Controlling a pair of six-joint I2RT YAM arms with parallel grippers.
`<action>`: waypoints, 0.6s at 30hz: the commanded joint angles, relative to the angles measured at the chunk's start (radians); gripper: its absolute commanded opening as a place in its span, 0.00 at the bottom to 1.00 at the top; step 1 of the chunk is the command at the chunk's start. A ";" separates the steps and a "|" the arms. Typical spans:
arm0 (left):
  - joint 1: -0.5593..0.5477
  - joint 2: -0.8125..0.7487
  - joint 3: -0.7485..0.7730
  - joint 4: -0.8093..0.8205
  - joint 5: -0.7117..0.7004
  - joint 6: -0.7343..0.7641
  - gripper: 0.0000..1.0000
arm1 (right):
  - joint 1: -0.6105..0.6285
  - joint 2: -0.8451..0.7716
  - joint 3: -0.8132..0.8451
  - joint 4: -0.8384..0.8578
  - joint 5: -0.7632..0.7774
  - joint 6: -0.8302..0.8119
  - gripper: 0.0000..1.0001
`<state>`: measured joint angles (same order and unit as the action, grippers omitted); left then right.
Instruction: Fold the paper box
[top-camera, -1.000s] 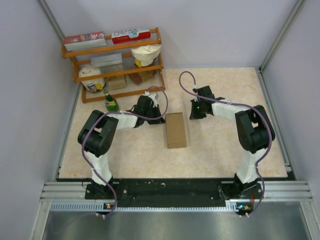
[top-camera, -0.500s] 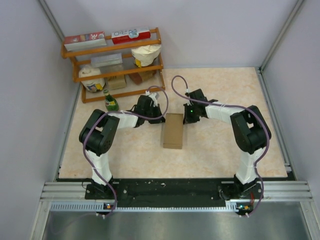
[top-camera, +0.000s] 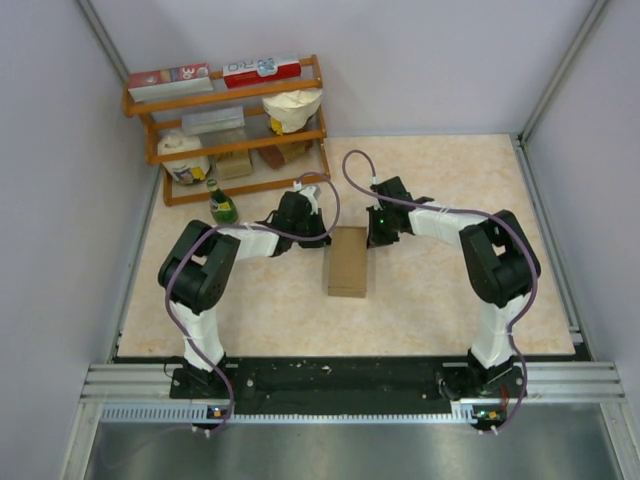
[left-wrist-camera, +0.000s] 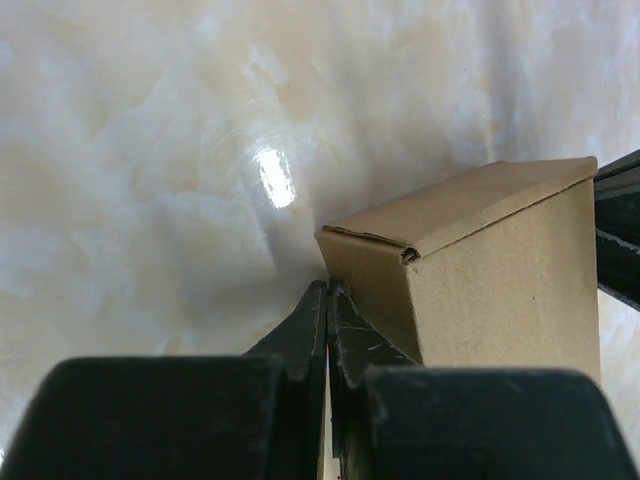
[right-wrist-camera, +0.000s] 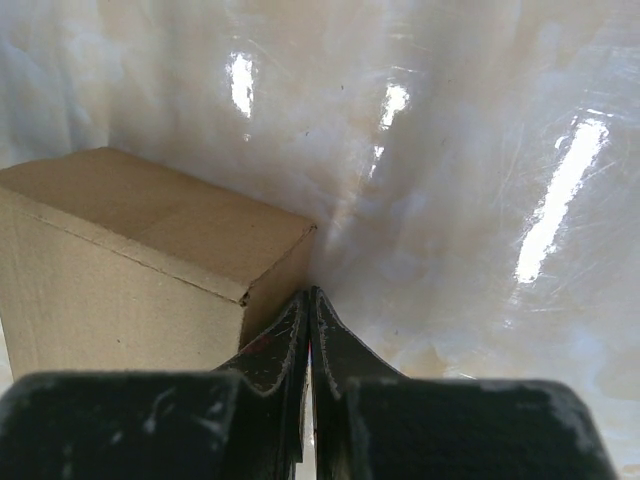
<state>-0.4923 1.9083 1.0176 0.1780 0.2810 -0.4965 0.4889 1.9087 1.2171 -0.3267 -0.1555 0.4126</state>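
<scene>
The paper box (top-camera: 348, 261) is plain brown cardboard, folded into a closed block, lying mid-table. My left gripper (top-camera: 321, 237) is shut and empty, its tips against the box's far left corner; in the left wrist view the gripper (left-wrist-camera: 328, 292) touches the box (left-wrist-camera: 500, 280) at its lower edge. My right gripper (top-camera: 372, 238) is shut and empty against the box's far right side; in the right wrist view the gripper (right-wrist-camera: 308, 296) sits at the foot of the box (right-wrist-camera: 130, 260).
A wooden shelf (top-camera: 232, 130) at the back left holds printed boxes, a cream paper bag and jars. A green bottle (top-camera: 221, 204) stands in front of it, close to my left arm. Walls enclose the table on three sides.
My right gripper moved left from open table to the box's far right side. The box shifted slightly left and turned a little. The left gripper stayed at the far left corner.
</scene>
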 joint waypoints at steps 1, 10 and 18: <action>-0.037 -0.037 -0.054 -0.132 -0.080 0.018 0.00 | 0.010 -0.046 -0.013 0.018 0.031 0.017 0.00; -0.031 -0.210 -0.191 -0.227 -0.223 -0.024 0.33 | -0.053 -0.256 -0.175 0.014 0.048 -0.003 0.23; -0.005 -0.402 -0.188 -0.328 -0.321 0.018 0.70 | -0.055 -0.442 -0.267 -0.069 0.122 -0.015 0.58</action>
<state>-0.5114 1.6096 0.8326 -0.0742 0.0521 -0.5140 0.4351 1.5501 0.9726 -0.3538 -0.0669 0.4088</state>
